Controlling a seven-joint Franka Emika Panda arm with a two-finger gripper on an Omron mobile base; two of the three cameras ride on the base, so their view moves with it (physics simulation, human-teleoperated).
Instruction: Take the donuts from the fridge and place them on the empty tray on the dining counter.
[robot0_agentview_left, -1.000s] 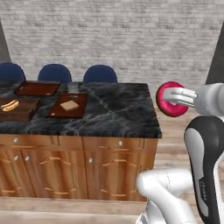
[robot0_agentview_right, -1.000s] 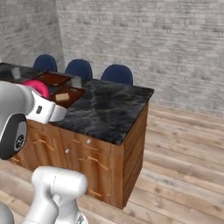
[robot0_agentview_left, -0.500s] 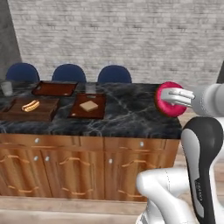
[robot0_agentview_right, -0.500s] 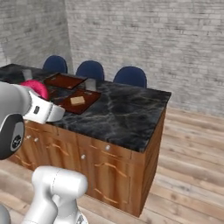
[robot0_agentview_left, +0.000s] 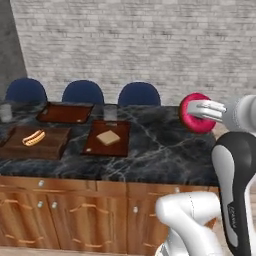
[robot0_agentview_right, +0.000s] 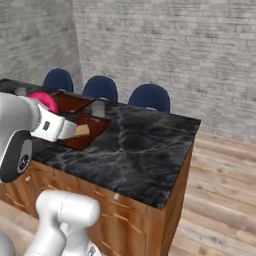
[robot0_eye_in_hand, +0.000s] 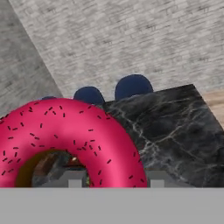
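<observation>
The gripper pinched a ring donut with glossy red-pink icing flecked with small dark sprinkles. The donut stood on edge in the air, its hole facing across the counter and its flat faces upright, with one white finger lying across its face. It hung above the right end of the counter, a long slab of black marble with white veins over brown wooden cabinet fronts with small round knobs.

On the marble lay three flat rectangular trays. The empty tray, dark reddish-brown with a low raised rim, sat toward the back, its long side running along the counter. In front of it was a larger wooden tray holding a hot dog in a bun. Beside that, a tray carried a tan square. Three round-backed blue chairs stood behind the counter against a pale brick wall.
</observation>
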